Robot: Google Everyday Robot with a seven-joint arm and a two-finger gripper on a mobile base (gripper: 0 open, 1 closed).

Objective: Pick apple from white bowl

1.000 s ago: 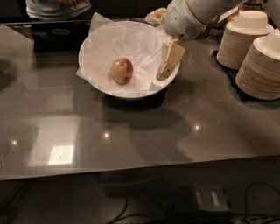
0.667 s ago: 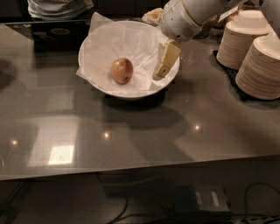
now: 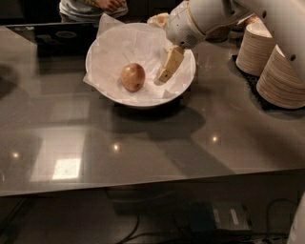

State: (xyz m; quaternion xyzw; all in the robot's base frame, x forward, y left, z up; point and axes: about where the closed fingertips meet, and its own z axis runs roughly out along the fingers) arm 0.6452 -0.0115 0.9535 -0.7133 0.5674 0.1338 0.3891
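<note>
The apple (image 3: 133, 76) is yellowish-tan with a reddish blush and lies left of centre in the white bowl (image 3: 110, 94). The bowl is wide, lined with crinkled white paper, and stands on the grey table at the back centre. My gripper (image 3: 168, 68) hangs over the right half of the bowl, to the right of the apple and apart from it, holding nothing. The white arm comes in from the upper right.
Stacks of cream bowls (image 3: 282, 78) stand on a black mat at the right edge, with another stack (image 3: 257, 48) behind. A person (image 3: 93, 6) stands beyond the far table edge. The glossy grey table (image 3: 143, 147) stretches toward the front.
The gripper has moved left over the bowl, closer to the apple. The apple and bowl have not moved.
</note>
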